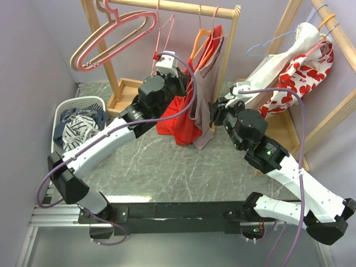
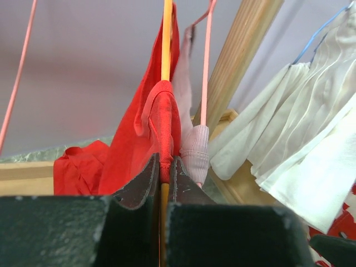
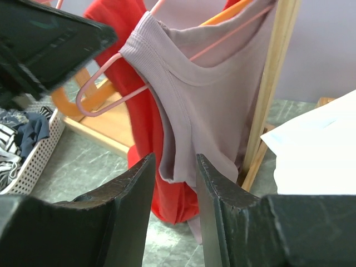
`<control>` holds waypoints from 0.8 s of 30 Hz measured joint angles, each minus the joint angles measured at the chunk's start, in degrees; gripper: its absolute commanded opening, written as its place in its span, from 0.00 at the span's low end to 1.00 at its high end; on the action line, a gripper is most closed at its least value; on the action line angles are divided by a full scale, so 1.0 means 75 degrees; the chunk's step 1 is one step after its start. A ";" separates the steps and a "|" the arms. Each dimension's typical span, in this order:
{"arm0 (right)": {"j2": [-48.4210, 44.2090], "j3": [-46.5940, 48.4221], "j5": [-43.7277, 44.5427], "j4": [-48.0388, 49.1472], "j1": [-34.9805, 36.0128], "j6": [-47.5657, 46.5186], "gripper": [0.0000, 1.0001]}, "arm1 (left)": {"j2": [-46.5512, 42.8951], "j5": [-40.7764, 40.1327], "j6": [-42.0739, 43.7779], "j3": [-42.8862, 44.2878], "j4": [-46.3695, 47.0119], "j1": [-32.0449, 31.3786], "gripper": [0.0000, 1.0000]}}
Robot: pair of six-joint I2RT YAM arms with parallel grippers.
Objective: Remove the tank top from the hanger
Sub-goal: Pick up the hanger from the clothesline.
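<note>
Overhead, we see the red tank top hanging from the orange hanger on the rail, in the upper middle of the frame. A mauve tank top hangs just right of it, touching. The left fingers sit high at the red top's shoulder. The right fingers are lower, at the mauve top's right edge.

From the left wrist, the fingers are clenched, tips all but meeting at the lower centre of the frame. They pinch the foot of the red strap where it loops over the orange wire. The wire runs down between the tips, so it may be caught in the pinch too. We judge the step in hand to be slipping this strap off the hanger's shoulder. To do it well, we should draw the strap outward along the wire's slope and off its end. Pulling straight down would drag hanger and rail alike. If the wire is trapped, the grip wants re-seating on cloth alone.

From the right wrist, the fingers stand partly apart and hold nothing. The mauve top's armhole edge hangs just beyond the gap at the frame's centre, carried on its pink hanger.
</note>
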 measured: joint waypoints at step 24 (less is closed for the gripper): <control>-0.0093 -0.0070 -0.0017 0.0015 0.0000 0.0093 0.44 | -0.0708 -0.0073 0.0230 -0.0003 -0.0428 0.0012 0.01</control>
